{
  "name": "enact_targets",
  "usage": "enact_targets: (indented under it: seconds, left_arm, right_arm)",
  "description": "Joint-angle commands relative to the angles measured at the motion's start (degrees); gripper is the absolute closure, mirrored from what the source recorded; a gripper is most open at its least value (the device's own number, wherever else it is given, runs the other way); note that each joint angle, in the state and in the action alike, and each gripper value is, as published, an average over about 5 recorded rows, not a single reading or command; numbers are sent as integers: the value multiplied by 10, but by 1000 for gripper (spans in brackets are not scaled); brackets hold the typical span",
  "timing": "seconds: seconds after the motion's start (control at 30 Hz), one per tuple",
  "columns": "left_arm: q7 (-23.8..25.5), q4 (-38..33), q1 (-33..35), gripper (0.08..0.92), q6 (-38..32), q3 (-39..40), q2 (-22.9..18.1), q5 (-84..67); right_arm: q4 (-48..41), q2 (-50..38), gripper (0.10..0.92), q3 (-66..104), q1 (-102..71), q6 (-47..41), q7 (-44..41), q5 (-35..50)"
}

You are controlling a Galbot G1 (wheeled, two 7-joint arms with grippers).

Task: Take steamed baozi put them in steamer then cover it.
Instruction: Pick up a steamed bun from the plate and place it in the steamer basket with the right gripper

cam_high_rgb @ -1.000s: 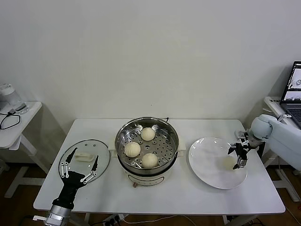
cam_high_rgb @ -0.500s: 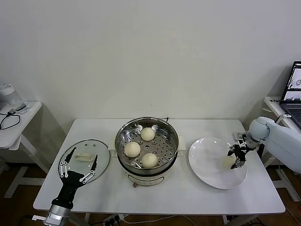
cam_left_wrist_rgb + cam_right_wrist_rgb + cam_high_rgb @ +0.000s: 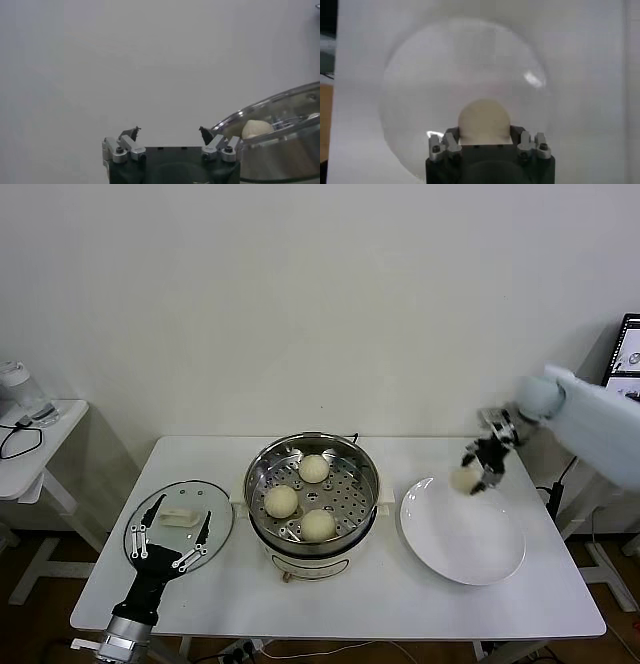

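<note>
Cream-white dough is showing between the fingers of the right gripper (image 3: 478,475): it is closing on one steamed baozi (image 3: 463,479) and holding it clear of the table. In the right wrist view the bun (image 3: 484,119) is sitting snug between the two fingers, with the white plate (image 3: 420,75) lying below it and apart from it.

Beneath and just to the near side of this gripper, the plate (image 3: 440,534) is resting bare on the white table (image 3: 400,604). Toward the robot's left of the gripper, well apart, the steamer (image 3: 313,484) is standing with three more buns on its perforated tray (image 3: 350,489).

Left gripper (image 3: 168,536) is held well up at the near left corner of the table with fingers spread wide, gripping nothing. Right under and just beyond its fingertips the glass lid (image 3: 225,519) is lying flat with its white handle (image 3: 179,517) up. In the left wrist view the steamer wall (image 3: 280,150) is rising to one side of the fingers, one bun (image 3: 257,128) showing over the rim.

Compared with a second ago: the right gripper was low over the plate's far right side with the bun resting there; now the bun is up off the plate and carried inward, toward the steamer. Left arm, lid and the three buns are staying as they were.
</note>
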Motion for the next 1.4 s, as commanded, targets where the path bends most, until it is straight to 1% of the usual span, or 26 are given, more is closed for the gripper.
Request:
enact_targets:
  seconds: [0.03, 0.13, 0.27, 0.57, 1.03, 1.4]
  left_arm:
    - [1, -1, 0, 177, 0, 3, 1, 1]
    - [0, 1, -1, 177, 0, 5, 0, 2]
    - [0, 0, -3, 177, 1, 8, -1, 2]
    - [-3, -1, -8, 177, 4, 6, 4, 2]
    - [-7, -2, -8, 177, 5, 5, 5, 2]
    - [-7, 1, -7, 177, 1, 3, 5, 2]
  right_arm:
    - [115, 120, 337, -145, 213, -45, -18, 178]
    - [138, 153, 333, -158, 213, -57, -1, 195]
    - [145, 194, 330, -167, 196, -73, 21, 201]
    - [110, 253, 336, -178, 142, -89, 44, 174]
    - [51, 281, 338, -191, 95, -82, 47, 127]
    - [31, 293, 312, -199, 82, -75, 49, 111]
